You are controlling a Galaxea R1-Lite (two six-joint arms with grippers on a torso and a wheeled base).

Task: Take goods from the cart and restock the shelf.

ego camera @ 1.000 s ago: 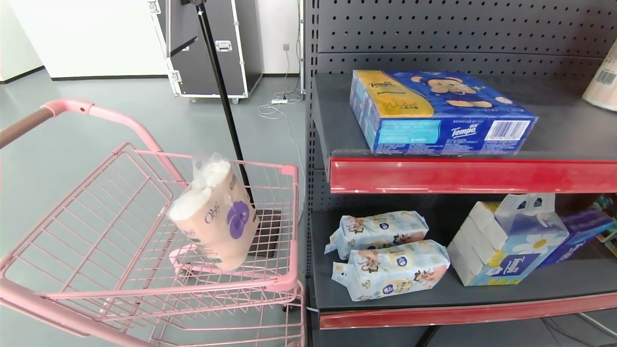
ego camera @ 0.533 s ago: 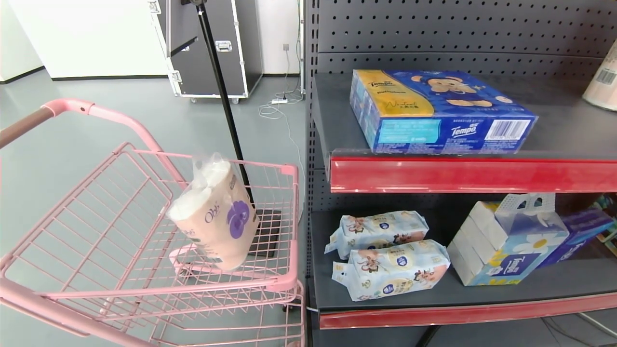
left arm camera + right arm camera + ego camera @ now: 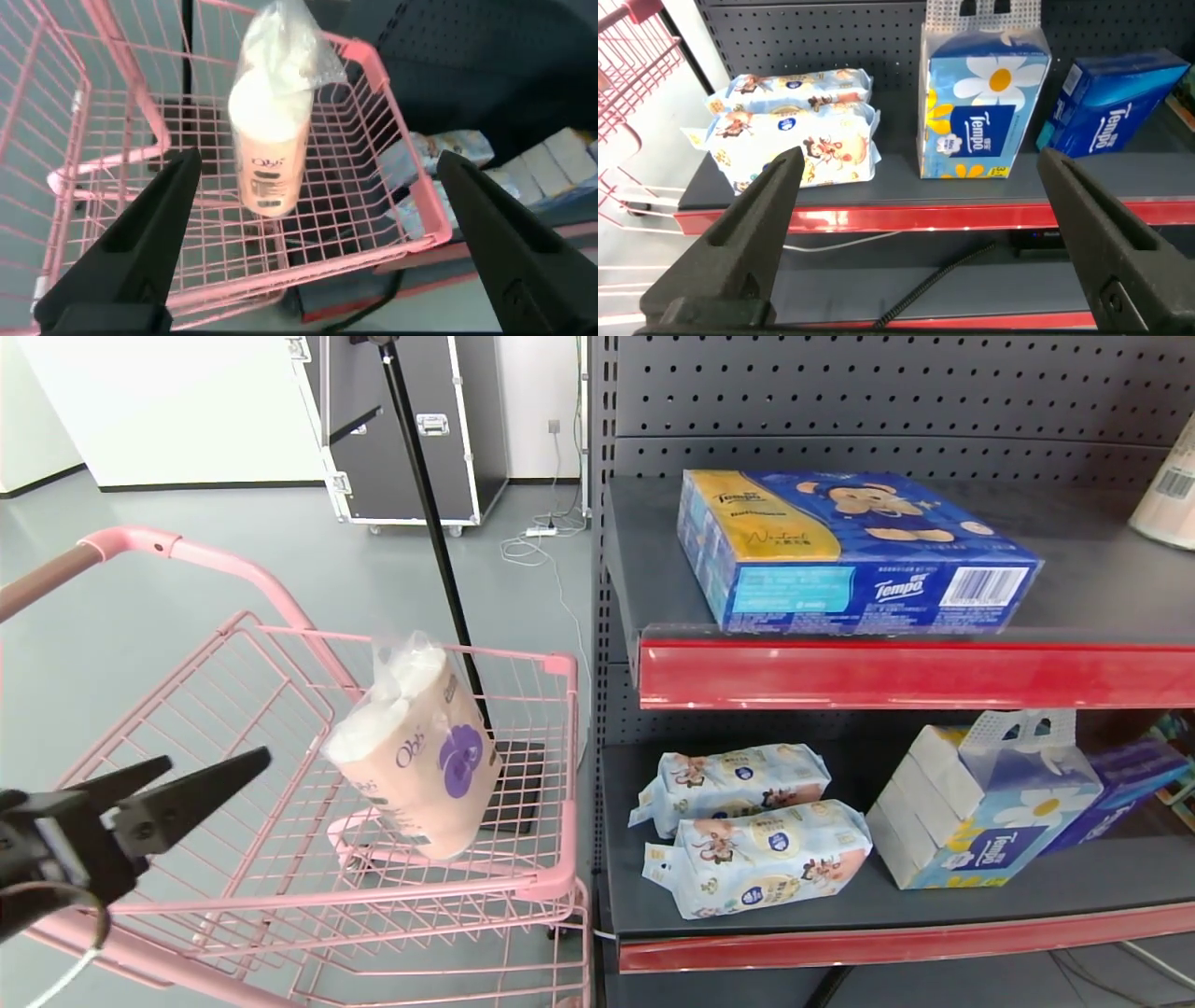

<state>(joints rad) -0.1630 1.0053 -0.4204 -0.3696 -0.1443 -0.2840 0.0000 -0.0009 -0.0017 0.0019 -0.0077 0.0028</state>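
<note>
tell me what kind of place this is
Likely a mock shop aisle: a pink shopping cart beside a pegboard shelf with red price rails, stocked with tissue packs. The flight case behind hints at a test room.

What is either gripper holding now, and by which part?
Nothing. Left gripper open over the cart, apart from the paper roll pack; right gripper open and empty.
</note>
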